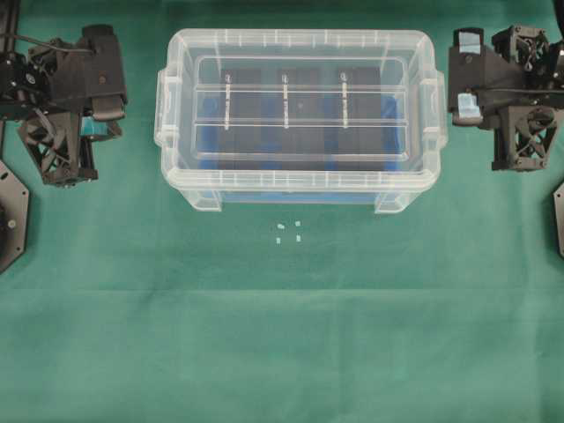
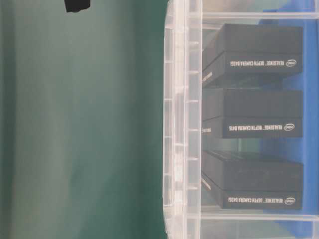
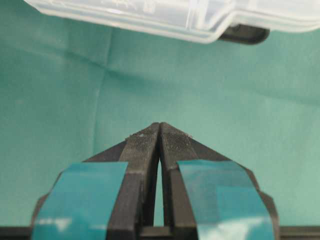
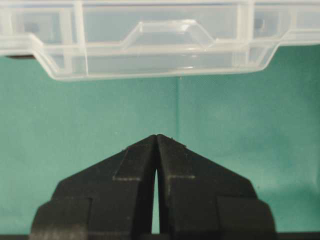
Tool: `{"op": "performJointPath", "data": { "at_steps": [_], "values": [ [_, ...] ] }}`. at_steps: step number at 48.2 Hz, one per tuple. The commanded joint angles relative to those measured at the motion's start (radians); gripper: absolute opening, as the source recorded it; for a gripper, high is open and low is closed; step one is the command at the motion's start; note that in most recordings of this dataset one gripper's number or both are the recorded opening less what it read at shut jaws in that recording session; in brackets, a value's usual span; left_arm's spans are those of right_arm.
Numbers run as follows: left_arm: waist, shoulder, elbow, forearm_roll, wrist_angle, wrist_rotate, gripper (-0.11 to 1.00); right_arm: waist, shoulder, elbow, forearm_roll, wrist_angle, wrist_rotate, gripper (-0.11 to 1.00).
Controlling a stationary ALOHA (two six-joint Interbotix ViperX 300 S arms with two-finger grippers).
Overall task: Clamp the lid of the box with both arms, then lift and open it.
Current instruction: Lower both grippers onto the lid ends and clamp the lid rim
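The clear box [image 1: 295, 196] stands at the middle back of the green cloth, with the ribbed clear lid [image 1: 295, 44] sitting on it. Black slim boxes [image 2: 259, 119] and a blue insert show through the box wall [image 2: 182, 124]. My left gripper [image 3: 160, 125], teal-taped, is shut on nothing and hangs over the cloth a short way off the box's left end [image 3: 150, 17]. Facing the right end, my right gripper [image 4: 156, 136] is shut and empty too, with a gap of cloth before the end tab [image 4: 167, 32]. In the overhead view the left arm [image 1: 88, 88] and right arm [image 1: 493, 88] flank the box.
A few small white bits [image 1: 288, 231] lie on the cloth just in front of the box. Black mounting plates sit at the left edge [image 1: 11, 216] and the right edge [image 1: 558, 216]. Green cloth [image 1: 282, 352] covers the whole table.
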Motion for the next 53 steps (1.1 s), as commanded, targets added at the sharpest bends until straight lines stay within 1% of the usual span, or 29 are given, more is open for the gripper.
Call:
{"op": "performJointPath", "data": {
  "at_steps": [1,19,40,53],
  "values": [
    [-0.002,-0.003,-0.020,0.003,0.002,0.002,0.01,-0.003,-0.005,-0.012,-0.002,-0.002,0.000,0.00],
    [0.006,0.023,-0.037,0.003,0.003,0.002,0.01,-0.002,0.012,-0.018,0.000,-0.005,0.003,0.00],
    [0.011,0.175,-0.150,0.003,0.009,0.026,0.01,-0.003,0.072,-0.055,0.003,-0.040,0.002,0.00],
    [0.011,0.241,-0.207,0.003,0.014,0.063,0.01,-0.003,0.087,-0.067,0.006,-0.066,0.002,0.00]
  ]
}}
